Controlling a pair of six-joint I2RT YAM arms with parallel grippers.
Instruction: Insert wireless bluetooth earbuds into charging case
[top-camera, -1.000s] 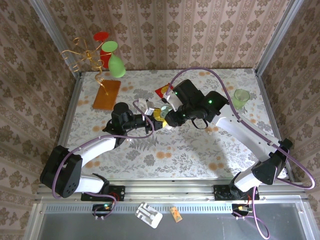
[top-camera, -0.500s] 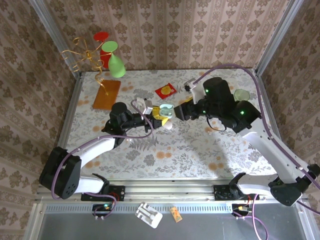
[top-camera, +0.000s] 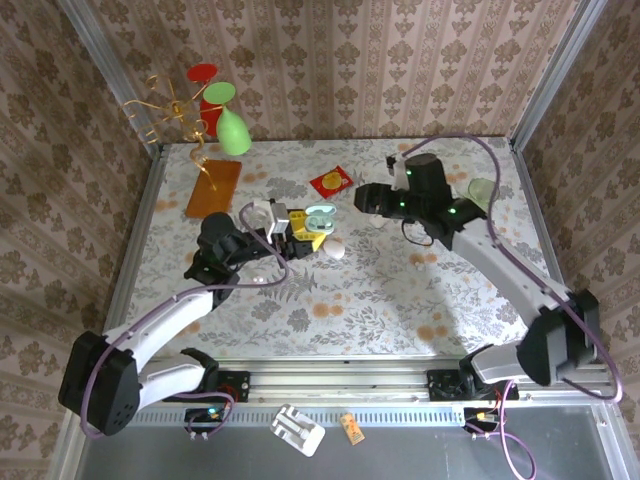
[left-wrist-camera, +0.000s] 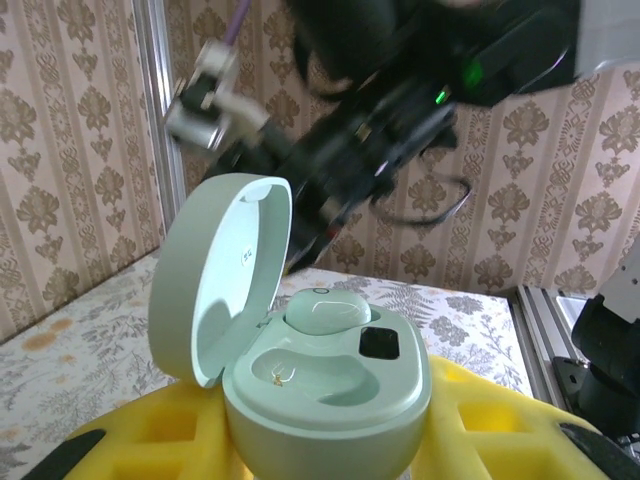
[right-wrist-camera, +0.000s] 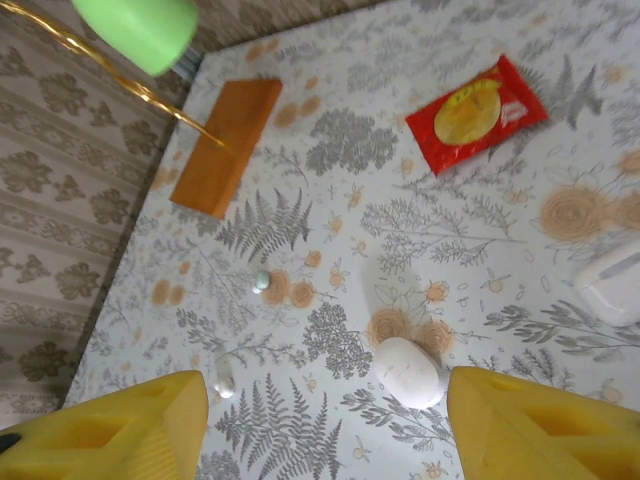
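Observation:
My left gripper (top-camera: 303, 229) is shut on the mint-green charging case (left-wrist-camera: 330, 395), with yellow fingers (left-wrist-camera: 130, 440) on either side. The case stands upright, its lid (left-wrist-camera: 215, 270) swung open to the left. One mint earbud (left-wrist-camera: 325, 310) sits in the far socket; the near socket (left-wrist-camera: 300, 372) is empty. In the top view the case (top-camera: 319, 216) is at table centre. My right gripper (top-camera: 363, 197) hovers to the right of it, apart. This gripper (right-wrist-camera: 325, 405) is open with nothing between its fingers. Below it on the table lie a small mint earbud (right-wrist-camera: 261, 281) and a small white earbud (right-wrist-camera: 223, 386).
A white oval case (right-wrist-camera: 410, 371) lies on the table below the right gripper, also in the top view (top-camera: 334, 250). A red packet (top-camera: 331, 181), an orange block (top-camera: 213, 187) and a green cup (top-camera: 483, 193) lie further back. Green and red ornaments (top-camera: 226, 115) stand back left.
My right gripper has pulled back from the charging case toward the right rear and opened wider. The left gripper with the case has shifted slightly left.

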